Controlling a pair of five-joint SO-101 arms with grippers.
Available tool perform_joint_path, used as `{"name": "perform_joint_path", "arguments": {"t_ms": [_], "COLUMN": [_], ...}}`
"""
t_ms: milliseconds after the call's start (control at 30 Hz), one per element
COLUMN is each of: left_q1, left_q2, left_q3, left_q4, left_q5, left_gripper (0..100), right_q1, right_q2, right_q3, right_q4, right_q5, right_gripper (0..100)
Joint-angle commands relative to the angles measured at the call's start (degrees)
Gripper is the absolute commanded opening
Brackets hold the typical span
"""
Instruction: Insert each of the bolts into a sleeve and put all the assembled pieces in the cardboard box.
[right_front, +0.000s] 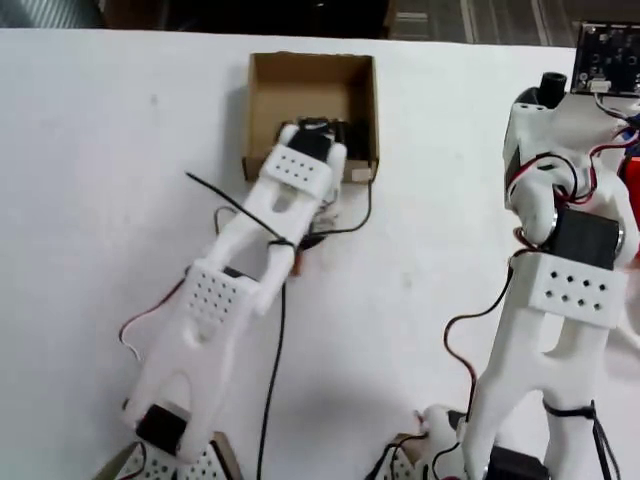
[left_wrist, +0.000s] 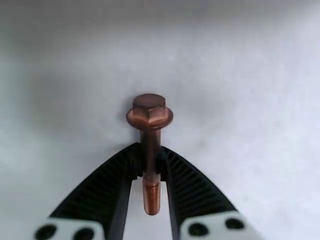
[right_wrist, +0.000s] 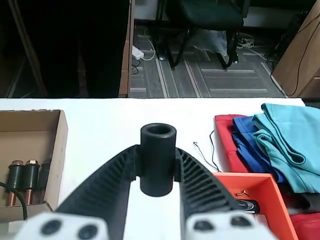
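The bolt (left_wrist: 149, 132) is copper-coloured, and the left gripper (left_wrist: 150, 160) is clenched on its shank. Its hexagonal head sticks out past the fingertips, and its plain tail runs back between the two fingers toward the wrist, so its long axis lies in line with the gripper. White table shows behind it.

The sleeve (right_wrist: 158, 145), a short black tube, is grasped around its middle by the right gripper (right_wrist: 157, 167), which is closed just far enough to pinch it. It stands upright with its open mouth clear above the fingertips. In the high view it sits at the upper right of the frame, at the tip of the right arm.

The coming move looks like the insertion, and it turns on lining up the two axes. The bolt's tail has to meet the sleeve's open mouth, yet the tail points back into the left gripper, and the two pieces are well apart. My guess is that the left wrist must turn before they can meet.

The cardboard box (right_front: 262, 110) is at the upper middle of the high view. The left arm reaches to the box's lower right corner and is much the nearer of the two. Three finished pieces (right_wrist: 22, 182) already lie side by side inside the box.
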Motion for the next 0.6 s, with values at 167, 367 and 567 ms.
{"name": "perform_joint_path", "arguments": {"t_ms": [167, 367, 567], "left_q1": [-0.4, -4.7, -11.3], "left_q2": [-17.3, -19.5, -21.4], "left_q3": [24.3, 33.1, 32.7], "left_q4": [1.1, -5.1, -4.9], "left_q5": [-23.0, -23.5, -23.5], "left_gripper": [3, 3, 3], "right_q1": [0.0, 0.0, -0.3], "right_q2": [-2.8, -2.8, -2.8], "right_q3": [-0.4, -0.4, -0.4], "right_q4": [-0.5, -0.5, -0.5], "right_q5": [-0.4, -0.4, -0.4], "right_gripper": [2.3, 2.3, 2.3]}}
